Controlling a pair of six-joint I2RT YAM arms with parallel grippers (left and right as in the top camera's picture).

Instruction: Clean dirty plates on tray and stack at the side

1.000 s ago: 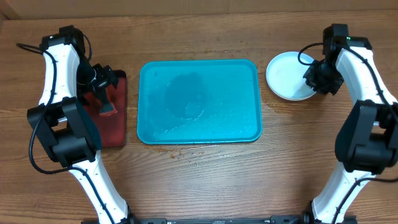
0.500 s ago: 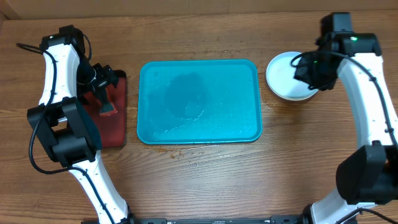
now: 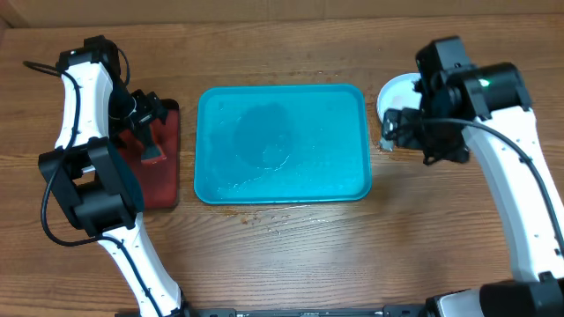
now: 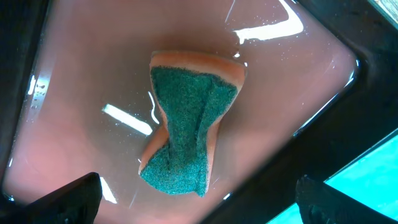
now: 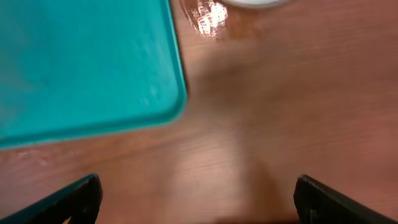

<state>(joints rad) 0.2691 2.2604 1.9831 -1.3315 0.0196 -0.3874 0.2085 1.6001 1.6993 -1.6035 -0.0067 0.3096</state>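
The teal tray (image 3: 282,145) lies mid-table with nothing on it but wet streaks; its near right corner (image 5: 93,68) shows in the right wrist view. A white plate (image 3: 395,95) sits on the table right of the tray, largely hidden under my right arm; only its rim (image 5: 252,2) shows from the wrist. Whether other plates lie under it I cannot tell. My right gripper (image 3: 389,130) (image 5: 199,196) is open over bare wood in front of the plate, holding nothing. My left gripper (image 3: 145,132) (image 4: 198,196) is open above a green-and-orange sponge (image 4: 186,130).
The sponge lies in a small dark red tray (image 3: 163,158) (image 4: 87,74) with a black rim, left of the teal tray. A wet patch (image 5: 208,15) glistens on the wood beside the plate. A cardboard wall (image 3: 282,9) runs along the table's far edge.
My right gripper opened wide, came off the white plate and moved left and toward the front, ending beside the teal tray's right edge. The left arm has not moved.
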